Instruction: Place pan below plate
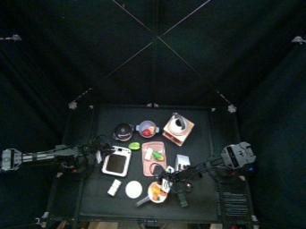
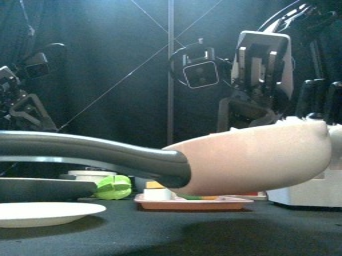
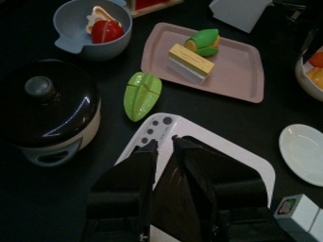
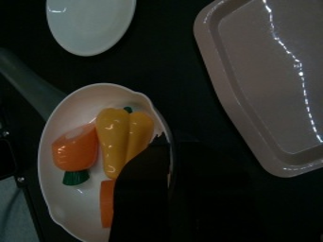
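The pan [image 4: 94, 151] is small and round, whitish inside, with a thin grey handle; it holds a toy carrot and yellow peppers. My right gripper [image 4: 164, 161] is shut on its rim. In the front view the pan [image 2: 254, 155] hangs above the table, close to the camera, handle pointing left. The white round plate [image 4: 91, 24] lies just beyond the pan and sits at the front left [image 2: 47, 213]. In the top view the pan [image 1: 158, 190] is right of the plate [image 1: 131, 190], with the right gripper [image 1: 170, 182] over it. My left gripper [image 3: 171, 156] rests, jaws together, over a white square dark-rimmed thing [image 3: 259, 170].
A pink tray [image 3: 240, 76] with toy food lies mid-table and shows beside the pan [image 4: 265, 85]. A black lidded pot [image 3: 44, 104], a green pepper [image 3: 142, 93] and a bowl [image 3: 91, 24] stand near the left arm. A white box [image 2: 314, 190] stands at the right.
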You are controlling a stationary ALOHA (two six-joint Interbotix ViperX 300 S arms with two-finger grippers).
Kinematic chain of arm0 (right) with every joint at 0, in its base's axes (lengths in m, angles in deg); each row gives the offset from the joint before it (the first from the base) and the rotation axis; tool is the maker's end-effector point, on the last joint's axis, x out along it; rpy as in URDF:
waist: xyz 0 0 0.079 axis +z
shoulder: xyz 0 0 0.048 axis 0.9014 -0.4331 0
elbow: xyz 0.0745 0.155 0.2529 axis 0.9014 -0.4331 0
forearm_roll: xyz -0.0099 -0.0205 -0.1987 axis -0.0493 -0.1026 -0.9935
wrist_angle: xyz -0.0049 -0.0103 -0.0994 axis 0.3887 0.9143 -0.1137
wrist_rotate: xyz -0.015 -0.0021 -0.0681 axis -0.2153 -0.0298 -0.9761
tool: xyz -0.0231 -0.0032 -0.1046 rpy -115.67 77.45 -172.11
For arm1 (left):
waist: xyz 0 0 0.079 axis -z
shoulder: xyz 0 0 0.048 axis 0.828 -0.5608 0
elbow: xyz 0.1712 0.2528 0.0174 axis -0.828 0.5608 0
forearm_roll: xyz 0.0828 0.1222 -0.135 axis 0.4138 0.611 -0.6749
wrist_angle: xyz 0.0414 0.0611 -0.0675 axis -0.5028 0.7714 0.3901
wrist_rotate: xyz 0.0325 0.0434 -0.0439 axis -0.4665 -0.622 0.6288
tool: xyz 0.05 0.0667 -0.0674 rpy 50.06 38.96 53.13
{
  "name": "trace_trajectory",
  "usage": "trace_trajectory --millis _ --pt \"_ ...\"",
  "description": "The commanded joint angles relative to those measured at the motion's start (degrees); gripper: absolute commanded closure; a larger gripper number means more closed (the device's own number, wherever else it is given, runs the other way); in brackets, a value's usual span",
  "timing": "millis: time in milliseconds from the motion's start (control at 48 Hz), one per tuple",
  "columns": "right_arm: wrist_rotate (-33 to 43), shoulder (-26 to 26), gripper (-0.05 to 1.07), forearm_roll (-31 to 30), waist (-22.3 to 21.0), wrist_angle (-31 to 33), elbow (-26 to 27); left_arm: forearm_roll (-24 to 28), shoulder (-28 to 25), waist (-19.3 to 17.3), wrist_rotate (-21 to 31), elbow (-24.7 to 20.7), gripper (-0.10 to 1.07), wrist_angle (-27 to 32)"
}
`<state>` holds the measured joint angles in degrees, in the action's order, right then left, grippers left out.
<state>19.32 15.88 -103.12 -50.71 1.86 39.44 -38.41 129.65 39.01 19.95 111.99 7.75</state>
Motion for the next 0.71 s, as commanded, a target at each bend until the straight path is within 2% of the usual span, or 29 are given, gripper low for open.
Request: trace_trajectory --millis 0,417,688 --pt "0.0 0.8 0.72 0.1 -0.3 -0.2 1.1 -0.1 -0.1 -0.2 -0.1 -0.7 0.32 -0.5" --pt "0.1 0.8 0.46 0.2 -0.4 0.4 1.3 -0.1 0.0 -0.2 -0.1 -0.7 0.32 -0.5" --pt "0.0 0.8 0.41 0.2 -0.2 2.8 2.2 -0.1 0.0 -0.2 -0.1 -0.7 0.32 -0.5"
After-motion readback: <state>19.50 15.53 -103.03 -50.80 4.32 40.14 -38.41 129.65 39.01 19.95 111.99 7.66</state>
